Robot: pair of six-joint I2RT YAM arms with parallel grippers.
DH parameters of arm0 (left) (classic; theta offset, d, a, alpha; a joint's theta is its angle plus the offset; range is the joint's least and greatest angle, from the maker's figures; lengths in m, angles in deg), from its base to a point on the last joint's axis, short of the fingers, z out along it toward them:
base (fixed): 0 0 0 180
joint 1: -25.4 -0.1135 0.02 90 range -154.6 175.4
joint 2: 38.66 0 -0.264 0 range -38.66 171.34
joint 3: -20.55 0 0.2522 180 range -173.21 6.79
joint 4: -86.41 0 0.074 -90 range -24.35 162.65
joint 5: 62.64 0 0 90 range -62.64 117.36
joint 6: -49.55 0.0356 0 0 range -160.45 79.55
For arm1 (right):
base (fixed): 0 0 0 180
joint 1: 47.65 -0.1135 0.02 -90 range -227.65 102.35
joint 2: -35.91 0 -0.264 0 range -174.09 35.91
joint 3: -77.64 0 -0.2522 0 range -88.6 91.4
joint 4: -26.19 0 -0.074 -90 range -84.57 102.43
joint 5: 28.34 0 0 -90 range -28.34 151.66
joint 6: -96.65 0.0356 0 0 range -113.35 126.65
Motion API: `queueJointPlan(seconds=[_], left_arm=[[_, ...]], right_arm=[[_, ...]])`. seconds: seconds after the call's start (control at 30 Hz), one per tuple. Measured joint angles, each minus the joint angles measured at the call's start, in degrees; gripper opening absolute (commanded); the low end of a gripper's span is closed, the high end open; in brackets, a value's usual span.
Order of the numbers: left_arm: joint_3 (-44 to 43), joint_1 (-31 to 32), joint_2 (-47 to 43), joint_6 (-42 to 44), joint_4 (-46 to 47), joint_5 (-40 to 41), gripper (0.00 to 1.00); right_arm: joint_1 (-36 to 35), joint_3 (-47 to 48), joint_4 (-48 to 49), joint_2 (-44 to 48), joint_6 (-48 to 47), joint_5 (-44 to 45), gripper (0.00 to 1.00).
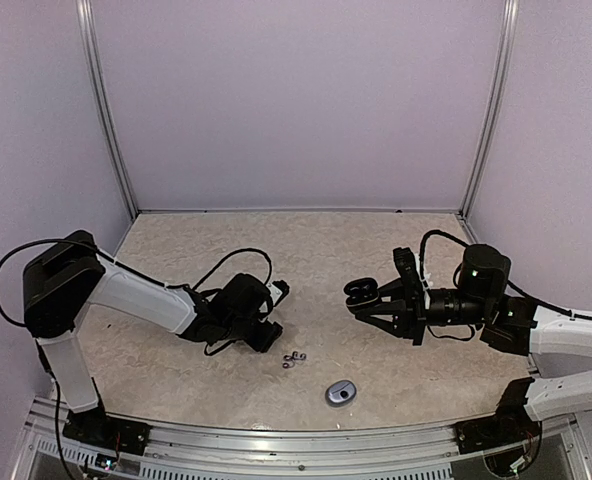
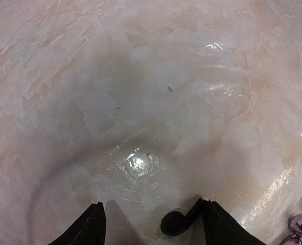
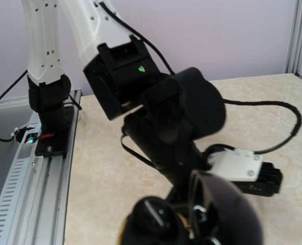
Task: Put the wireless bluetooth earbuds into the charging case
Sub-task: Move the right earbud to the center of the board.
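A glossy black earbud lies on the table between the fingers of my left gripper. Its stem touches the right finger. The jaws stand apart, low over the table. Silvery-grey earbuds sit in a small cluster just right of that gripper and also show at the edge of the left wrist view. My right gripper is shut on the black charging case, lifted above the table with its lid open. The case fills the bottom of the right wrist view and hides the fingers.
A small grey oval case lies near the front edge, right of the silvery buds. The left arm and its cable loom close in front of the held case. Walls enclose the table at the back and sides.
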Motion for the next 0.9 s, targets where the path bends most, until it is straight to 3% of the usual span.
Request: queueJointPlan(seconds=[0.3, 0.53, 0.63, 0.77, 0.9], left_arm=[[-1.9, -0.2, 3.4, -0.8, 4.7, 0.1, 0.65], [12.0, -1.9, -8.5, 2.1, 13.9, -9.9, 0.66], [18.2, -3.7, -12.7, 3.7, 23.1, -13.7, 0.66], [24.8, -5.4, -13.6, 7.1, 32.3, -17.2, 0.63], [25.6, -7.5, -12.1, 11.2, 36.9, -22.3, 0.58]], right_arm=[[0.0, 0.0, -0.1, 0.0, 0.0, 0.1, 0.00], [0.0, 0.0, -0.1, 0.0, 0.0, -0.1, 0.00], [0.0, 0.0, -0.1, 0.0, 0.0, -0.1, 0.00], [0.0, 0.0, 0.0, 0.0, 0.0, -0.3, 0.00], [0.0, 0.0, 0.0, 0.0, 0.0, -0.3, 0.00]])
